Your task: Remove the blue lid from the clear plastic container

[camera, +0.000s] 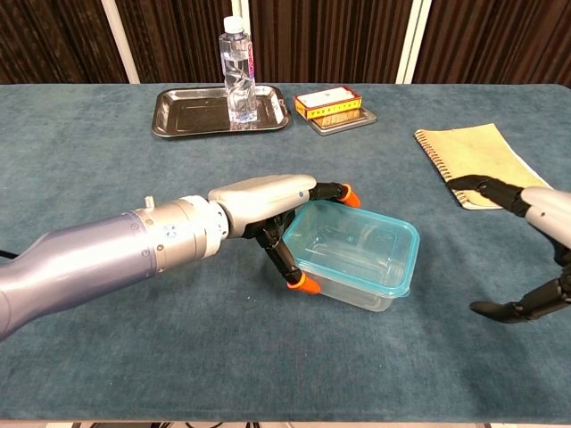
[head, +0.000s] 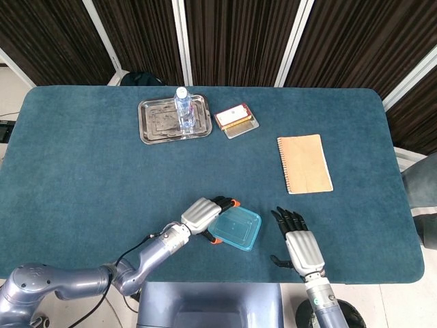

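Head view: my left hand [head: 203, 214] grips the container [head: 235, 228] at its nine o'clock edge, near the table's six o'clock rim. Chest view: right hand [camera: 535, 241] hangs spread, empty, at three o'clock. Lid [camera: 352, 245] looks light, flexible; I'd peel a corner.

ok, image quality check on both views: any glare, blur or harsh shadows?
Head view: even light, sharp, faint sheen on the steel tray. Chest view: sharp, soft shadow under the blue-lidded clear plastic container; left hand crisp, right hand cut by the frame edge.
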